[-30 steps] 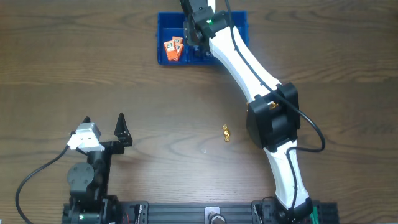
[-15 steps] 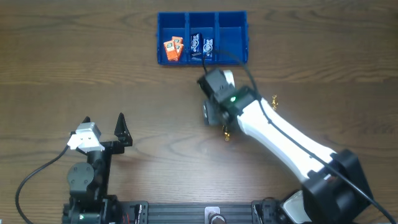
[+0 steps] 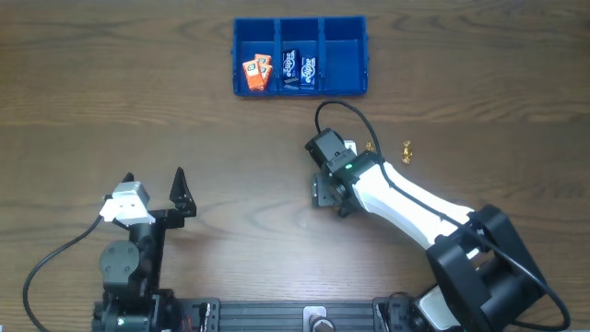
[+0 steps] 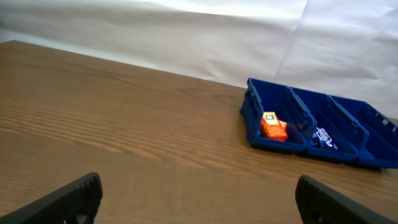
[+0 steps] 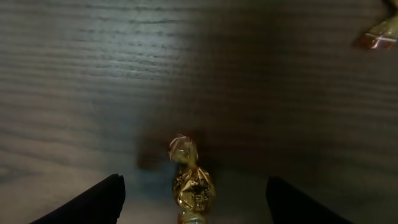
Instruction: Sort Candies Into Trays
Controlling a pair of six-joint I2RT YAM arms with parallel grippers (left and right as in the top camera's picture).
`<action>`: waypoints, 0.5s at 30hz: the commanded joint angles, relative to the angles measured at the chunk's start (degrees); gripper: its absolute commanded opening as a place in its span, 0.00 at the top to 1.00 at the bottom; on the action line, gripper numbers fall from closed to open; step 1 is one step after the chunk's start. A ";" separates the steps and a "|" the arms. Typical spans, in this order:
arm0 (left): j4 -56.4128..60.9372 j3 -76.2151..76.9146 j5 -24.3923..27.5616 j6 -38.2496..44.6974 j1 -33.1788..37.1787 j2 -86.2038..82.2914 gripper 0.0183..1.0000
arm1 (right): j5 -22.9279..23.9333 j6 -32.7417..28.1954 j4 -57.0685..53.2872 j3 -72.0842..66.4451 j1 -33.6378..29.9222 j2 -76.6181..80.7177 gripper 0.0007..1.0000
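One sec back right hand (image 3: 328, 191) was at tray (image 3: 300, 91); now low, spread astride gold candy (image 5: 191, 183), next pick likely. Left hand (image 3: 155, 175) idle, apart.

A gold-wrapped candy (image 5: 191, 182) lies on the wooden table (image 5: 93, 74), midway within the wide-open right pincer (image 5: 194, 191).

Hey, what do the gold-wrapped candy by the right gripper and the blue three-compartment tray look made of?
Gold-wrapped candy: likely metallic foil, shiny and crinkled, with a twisted end. Blue three-compartment tray: probably moulded plastic, smooth uniform colour with thin walls.
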 commanded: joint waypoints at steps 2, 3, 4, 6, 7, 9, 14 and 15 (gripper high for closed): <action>-1.92 -1.33 -0.76 0.81 0.35 -0.35 0.00 | -0.24 1.92 1.73 -3.34 -0.17 0.98 0.31; -1.92 -1.33 -0.76 0.81 0.35 -0.37 0.00 | -0.31 1.92 1.62 -3.34 -0.15 0.98 0.34; -1.92 -1.33 -0.76 0.81 0.35 -0.37 0.00 | -0.46 1.92 1.66 -3.34 -0.13 0.98 0.38; -1.92 -1.33 -0.76 0.81 0.35 -0.37 0.00 | -0.46 1.92 1.66 -3.34 -0.13 0.98 0.45; -1.92 -1.33 -0.76 0.81 0.35 -0.37 0.00 | -0.46 1.92 1.81 -3.34 -0.13 0.98 0.47; -1.92 -1.33 -0.76 0.81 0.35 -0.37 0.00 | -0.46 1.92 2.45 -3.37 -0.13 0.98 0.55; -1.92 -1.33 -0.76 0.81 0.35 -0.37 0.00 | -0.44 1.90 4.04 -3.37 -0.13 0.98 0.71; -1.92 -1.33 -0.76 0.81 0.35 -0.37 0.00 | -0.44 1.90 4.22 -3.37 -0.13 0.98 0.73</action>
